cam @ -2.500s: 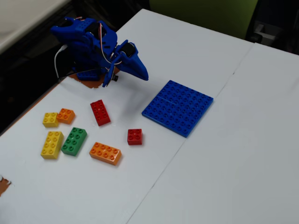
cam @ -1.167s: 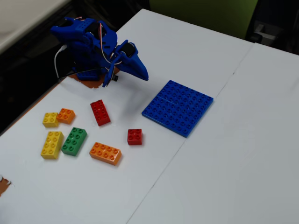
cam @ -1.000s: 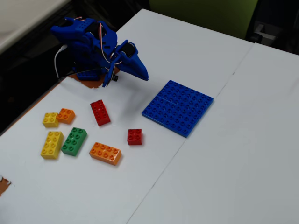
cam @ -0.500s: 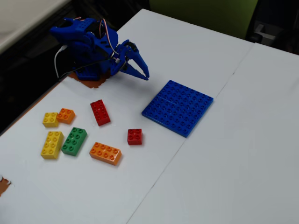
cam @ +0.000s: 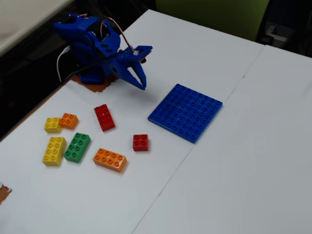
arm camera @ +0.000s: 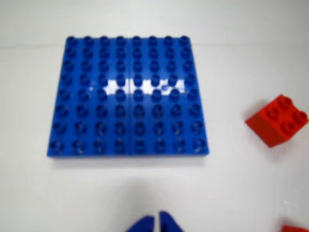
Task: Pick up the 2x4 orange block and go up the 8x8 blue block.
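Tabletop [cam: 234,161] white and broad, bare along its right half, a seam running across, dark room beyond its upper and left edges. Orange block [cam: 110,160] flat near the lower left beside green [cam: 77,147] and yellow bricks [cam: 54,150], blue baseplate [cam: 185,112] well apart at centre, small red brick [cam: 140,142] between. Jaws pressed together and empty, raised above bare white short of the baseplate's near edge in the wrist view.
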You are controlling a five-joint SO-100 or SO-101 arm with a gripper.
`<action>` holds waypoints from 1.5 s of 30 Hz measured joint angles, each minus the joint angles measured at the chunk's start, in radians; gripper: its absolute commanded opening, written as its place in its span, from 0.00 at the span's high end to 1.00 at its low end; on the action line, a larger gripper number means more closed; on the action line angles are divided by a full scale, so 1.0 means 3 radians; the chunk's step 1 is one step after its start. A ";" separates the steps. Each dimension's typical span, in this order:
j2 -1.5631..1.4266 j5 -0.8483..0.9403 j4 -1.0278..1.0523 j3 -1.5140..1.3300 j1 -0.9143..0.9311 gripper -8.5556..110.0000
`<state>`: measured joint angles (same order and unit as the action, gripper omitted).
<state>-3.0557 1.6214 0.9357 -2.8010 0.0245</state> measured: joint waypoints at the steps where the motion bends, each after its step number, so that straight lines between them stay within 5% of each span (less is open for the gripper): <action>1: 0.0230 0.0112 0.0210 0.0286 0.0031 0.92; 5: 0.1243 0.0608 0.0798 0.1340 0.0266 0.91; 17: 0.3518 0.2301 0.0859 0.2848 0.1294 0.86; 33: 0.5118 0.2148 0.1411 0.4745 0.1825 0.68; 45: 0.6494 0.2828 0.1539 0.6300 0.2321 0.64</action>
<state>-1.1075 2.4697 1.3975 -0.9112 0.7210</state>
